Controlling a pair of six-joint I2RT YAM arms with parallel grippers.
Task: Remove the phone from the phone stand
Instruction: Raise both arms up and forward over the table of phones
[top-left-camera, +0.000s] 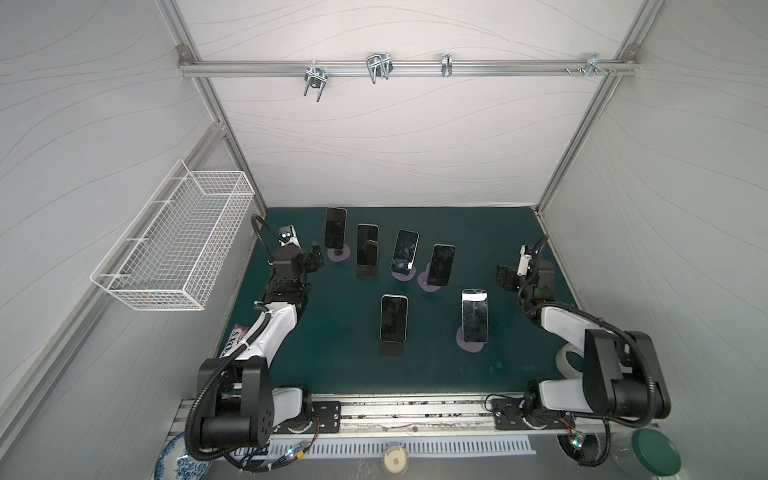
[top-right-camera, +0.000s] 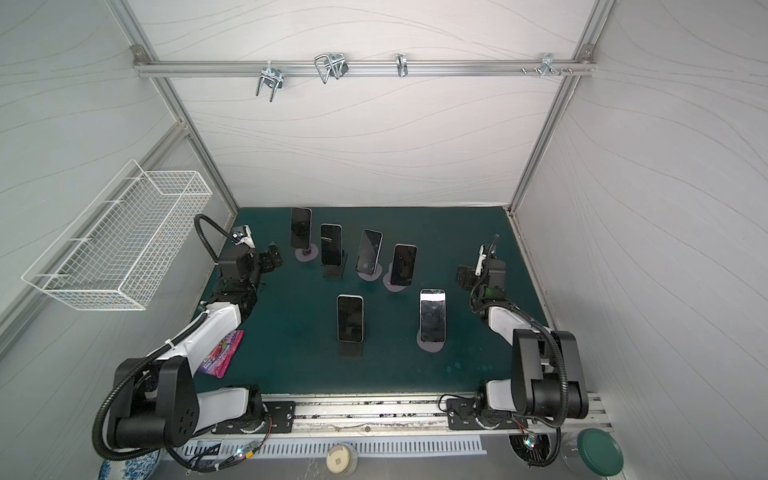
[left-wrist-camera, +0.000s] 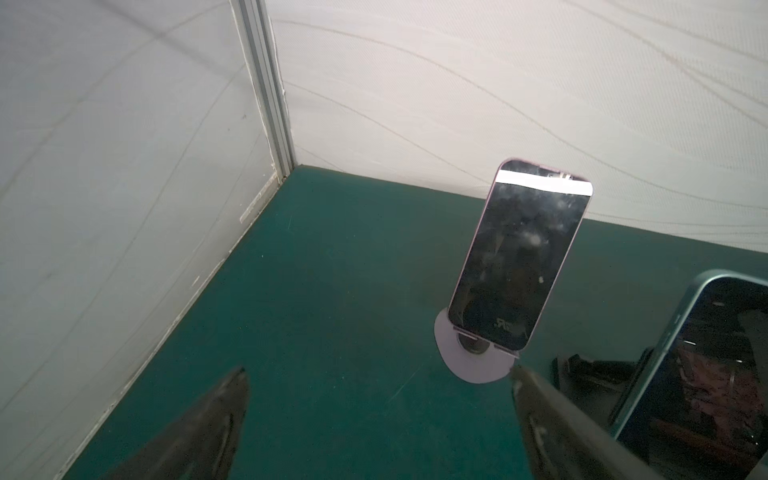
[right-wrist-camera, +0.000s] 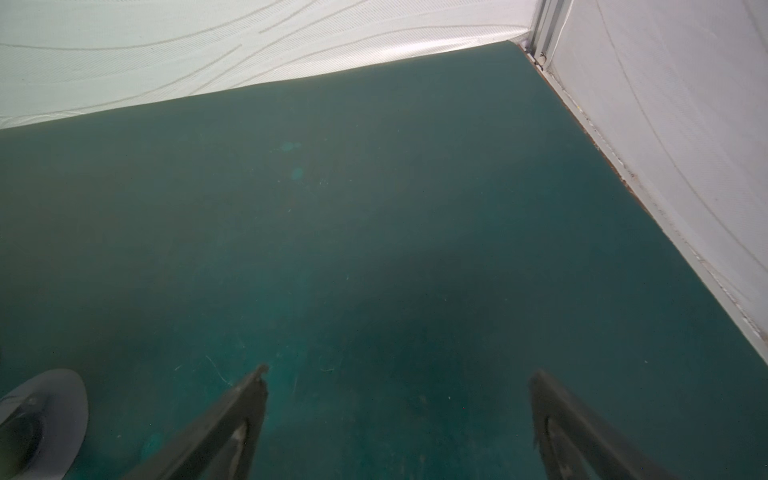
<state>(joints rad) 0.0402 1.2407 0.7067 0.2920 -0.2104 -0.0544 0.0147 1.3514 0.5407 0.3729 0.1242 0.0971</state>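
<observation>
Left gripper (left-wrist-camera: 378, 374) jaws wide, empty, just short of the back-left phone (left-wrist-camera: 519, 257), which leans on its round-base phone stand (left-wrist-camera: 473, 365) nr the rear corner. Right gripper (right-wrist-camera: 399, 374) spread wide too, nothing in it, over bare mat (right-wrist-camera: 374, 208). Phone prob. stiff, light, glass-slick & crackable: pinch long side edges mid-height, lift up, watch neighbour phone (left-wrist-camera: 706, 374).

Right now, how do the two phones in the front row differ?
The front left phone sits on a black angular stand; the front right phone sits on a stand with a round grey base. The front right phone's screen shows a bright band at its top; the front left phone's screen is dark all over. Both lean back on their stands with screens off.
</observation>
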